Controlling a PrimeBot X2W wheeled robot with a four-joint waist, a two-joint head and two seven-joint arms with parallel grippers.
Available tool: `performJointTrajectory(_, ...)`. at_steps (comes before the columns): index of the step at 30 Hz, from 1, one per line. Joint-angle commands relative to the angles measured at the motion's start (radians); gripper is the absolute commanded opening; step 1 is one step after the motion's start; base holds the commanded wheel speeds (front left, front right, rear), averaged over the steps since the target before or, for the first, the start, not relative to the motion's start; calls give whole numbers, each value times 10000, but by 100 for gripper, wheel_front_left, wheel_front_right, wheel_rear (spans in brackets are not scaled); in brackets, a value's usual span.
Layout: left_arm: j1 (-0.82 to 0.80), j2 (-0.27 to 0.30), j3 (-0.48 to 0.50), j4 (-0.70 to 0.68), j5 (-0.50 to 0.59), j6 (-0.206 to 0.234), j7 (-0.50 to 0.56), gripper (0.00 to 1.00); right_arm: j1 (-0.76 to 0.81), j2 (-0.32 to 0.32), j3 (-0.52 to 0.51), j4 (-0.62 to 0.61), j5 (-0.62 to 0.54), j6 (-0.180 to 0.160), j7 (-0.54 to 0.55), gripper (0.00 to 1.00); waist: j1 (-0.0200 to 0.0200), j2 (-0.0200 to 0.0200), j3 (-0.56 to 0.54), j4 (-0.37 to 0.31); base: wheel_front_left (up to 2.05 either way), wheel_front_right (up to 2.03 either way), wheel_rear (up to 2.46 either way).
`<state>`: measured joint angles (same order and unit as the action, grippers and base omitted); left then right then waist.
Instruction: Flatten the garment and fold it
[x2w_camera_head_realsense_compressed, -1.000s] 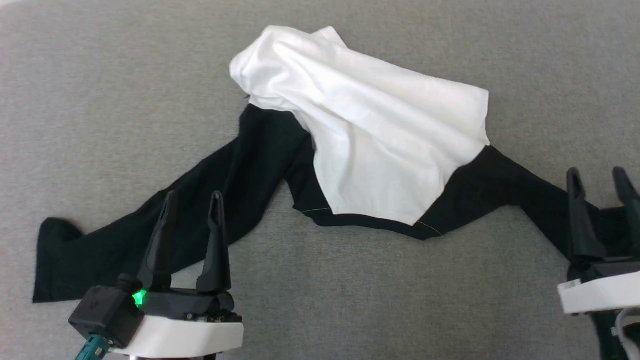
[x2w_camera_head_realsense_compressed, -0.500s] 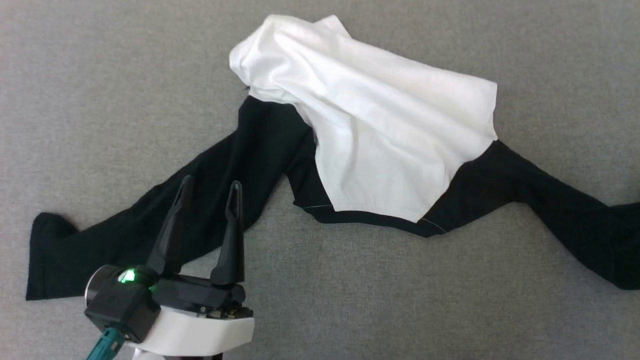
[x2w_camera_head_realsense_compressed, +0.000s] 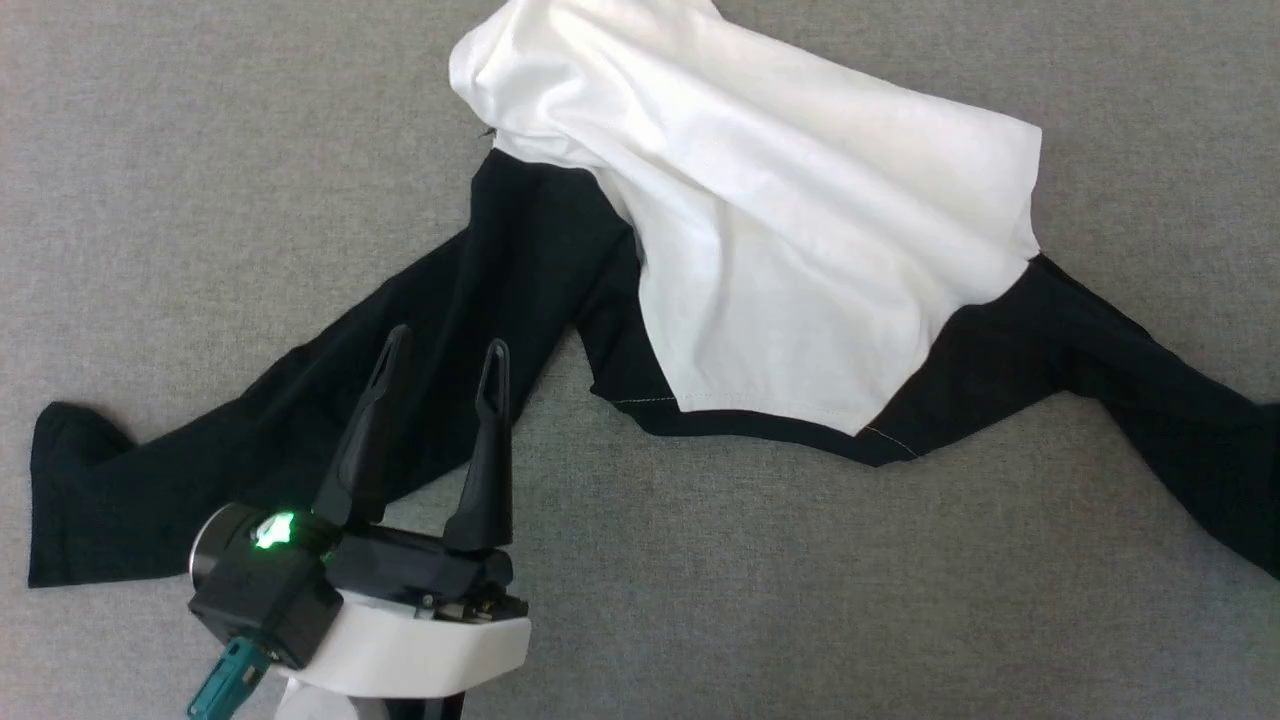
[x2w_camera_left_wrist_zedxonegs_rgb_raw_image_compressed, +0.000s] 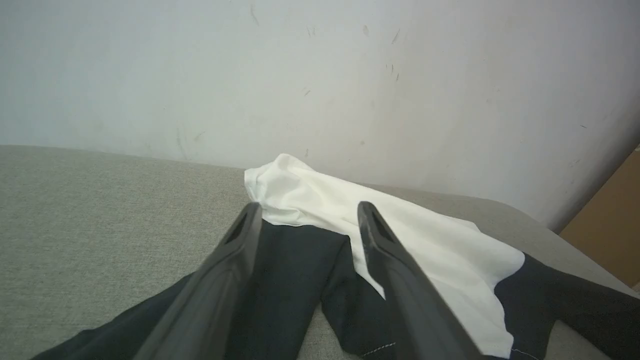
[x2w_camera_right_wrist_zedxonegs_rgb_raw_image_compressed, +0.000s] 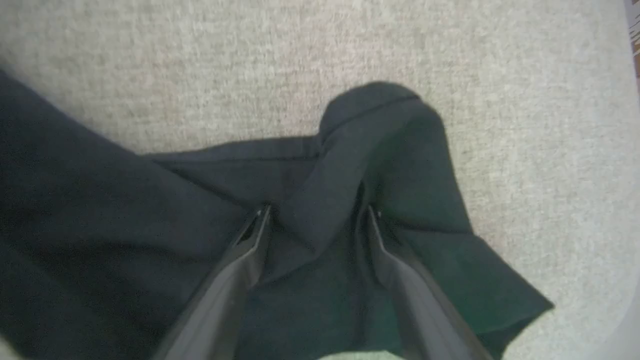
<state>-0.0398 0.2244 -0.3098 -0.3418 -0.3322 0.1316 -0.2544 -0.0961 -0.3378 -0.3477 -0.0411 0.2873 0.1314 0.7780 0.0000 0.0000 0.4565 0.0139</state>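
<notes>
The garment (x2w_camera_head_realsense_compressed: 800, 250) lies on a grey fabric surface, its white body bunched and folded over at the far middle. Its black sleeves trail toward me, the left sleeve (x2w_camera_head_realsense_compressed: 250, 440) to the lower left and the right sleeve (x2w_camera_head_realsense_compressed: 1150, 400) to the right edge. My left gripper (x2w_camera_head_realsense_compressed: 447, 343) is open above the left sleeve's upper part, fingers pointing at the white body (x2w_camera_left_wrist_zedxonegs_rgb_raw_image_compressed: 380, 225); the left gripper (x2w_camera_left_wrist_zedxonegs_rgb_raw_image_compressed: 308, 207) holds nothing. In the right wrist view my right gripper (x2w_camera_right_wrist_zedxonegs_rgb_raw_image_compressed: 317, 210) is open, its fingers down on the crumpled sleeve end (x2w_camera_right_wrist_zedxonegs_rgb_raw_image_compressed: 370, 125), with a raised fold of black cloth between them.
The grey fabric surface (x2w_camera_head_realsense_compressed: 700, 600) spreads all around the garment. A pale scuffed wall (x2w_camera_left_wrist_zedxonegs_rgb_raw_image_compressed: 320, 75) rises behind its far edge, with a brown panel (x2w_camera_left_wrist_zedxonegs_rgb_raw_image_compressed: 610, 235) at the right. The surface's rounded edge (x2w_camera_right_wrist_zedxonegs_rgb_raw_image_compressed: 625, 250) lies just right of the sleeve end.
The head camera has shifted, so the garment sits higher and larger. My right gripper has gone out of the head view at the right. My left gripper has edged forward and right over the left sleeve.
</notes>
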Motion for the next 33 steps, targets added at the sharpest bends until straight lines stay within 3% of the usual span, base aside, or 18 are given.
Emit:
performJointTrajectory(1,-219,6,-2,1,115,-14,47,100,-182,392,106,425,-93,-7,-256,29,0,0,10,35,0,0,0)
performJointTrajectory(3,-242,19,8,-6,112,6,71,100,-439,452,55,497,-200,-7,-647,0,0,0,-15,24,0,0,0)
performJointTrajectory(10,-224,10,34,-58,68,78,80,100,-1623,79,-183,-68,-21,-7,-1659,0,0,0,-42,-96,0,0,0)
performJointTrajectory(17,-363,-79,-27,-138,24,74,61,100,-3349,-1968,-397,-478,-358,-7,-1928,0,0,0,460,151,0,0,0)
performJointTrajectory(21,-513,-142,-103,-128,26,56,58,100,-4349,-3367,-100,186,-749,-7,-2630,0,0,0,939,408,0,0,0)
performJointTrajectory(26,-770,-246,-261,-2,46,-22,46,100,-5484,-4561,659,1488,-1434,-7,-4034,0,0,0,1462,706,0,0,0)
performJointTrajectory(30,-973,-305,-389,138,61,-106,36,100,-6164,-5024,1325,2606,-1934,-7,-4777,0,0,0,1698,914,0,0,0)
performJointTrajectory(33,-1105,-358,-488,248,71,-149,33,100,-6492,-4972,1691,3558,-2066,-7,-4957,0,0,0,1771,1014,0,0,0)
